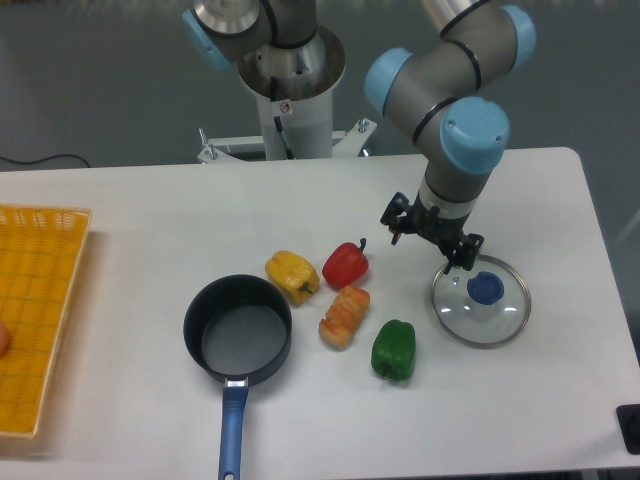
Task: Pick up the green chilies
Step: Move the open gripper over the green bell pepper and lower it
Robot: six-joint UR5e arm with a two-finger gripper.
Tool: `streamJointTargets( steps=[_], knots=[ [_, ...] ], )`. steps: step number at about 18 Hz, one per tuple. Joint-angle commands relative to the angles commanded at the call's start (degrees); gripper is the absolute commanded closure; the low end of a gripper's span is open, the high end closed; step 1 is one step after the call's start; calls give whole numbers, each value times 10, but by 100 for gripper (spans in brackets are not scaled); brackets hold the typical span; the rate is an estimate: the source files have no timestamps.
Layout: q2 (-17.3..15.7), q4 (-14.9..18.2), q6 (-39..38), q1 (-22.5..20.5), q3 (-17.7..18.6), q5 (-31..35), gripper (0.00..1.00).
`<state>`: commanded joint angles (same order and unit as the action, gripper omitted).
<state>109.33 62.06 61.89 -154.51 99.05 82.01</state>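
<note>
The green chilies are one glossy green bell-pepper-shaped toy lying on the white table, right of centre towards the front. My gripper points down over the table, behind and a little right of the green toy, well apart from it. Its jaws stand spread and hold nothing. It hangs just beside the back left rim of a glass lid.
A glass lid with a blue knob lies right of the green toy. A red pepper, a yellow pepper and an orange croissant-like toy lie left of it. A dark pot with a blue handle stands further left. A yellow basket is at the left edge.
</note>
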Motion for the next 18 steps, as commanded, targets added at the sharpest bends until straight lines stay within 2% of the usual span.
streamJointTargets(
  steps=[7, 11, 18],
  knots=[
    [22, -25, -28, 4, -6, -4, 0],
    [40, -58, -64, 18, -11, -10, 0],
    [62, -63, -84, 34, -36, -12, 0]
  ],
)
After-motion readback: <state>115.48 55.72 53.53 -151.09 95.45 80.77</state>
